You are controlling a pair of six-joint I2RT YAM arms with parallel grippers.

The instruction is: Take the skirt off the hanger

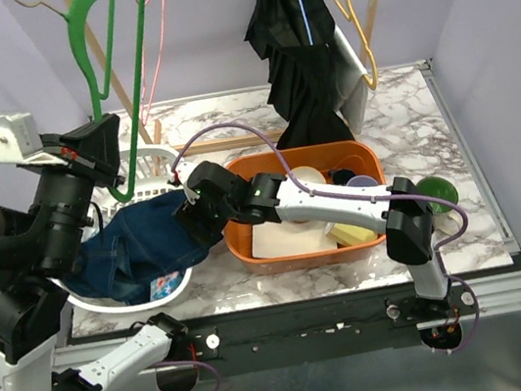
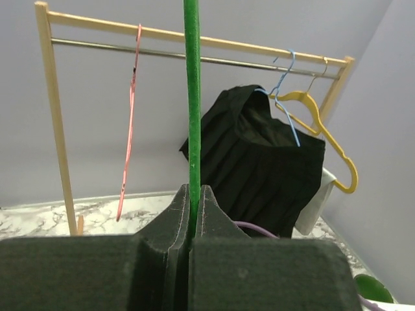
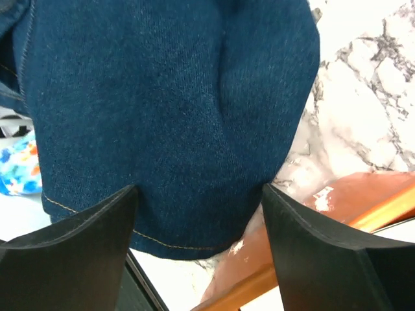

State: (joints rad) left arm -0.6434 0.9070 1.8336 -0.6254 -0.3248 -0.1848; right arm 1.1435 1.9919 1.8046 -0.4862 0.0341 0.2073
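Note:
The blue denim skirt (image 1: pixel 135 245) lies bunched in the white basket (image 1: pixel 151 158), off the green hanger (image 1: pixel 136 81). My left gripper (image 1: pixel 103 141) is shut on the hanger's green shoulder arm and holds it upright above the basket; in the left wrist view the gripper (image 2: pixel 192 194) pinches the shoulder arm between its pads. My right gripper (image 1: pixel 195 221) is open at the skirt's right edge. In the right wrist view the gripper (image 3: pixel 198 194) has its jaws spread wide on either side of the skirt's hem (image 3: pixel 162 97), not closed on it.
An orange bin (image 1: pixel 363 154) with bowls and sponges stands right of the basket. A black garment (image 1: pixel 304 60), a yellow hanger (image 1: pixel 351 12) and a pink hanger (image 1: pixel 159 23) hang on the wooden rack at the back. A green bowl (image 1: pixel 436 192) sits at the right.

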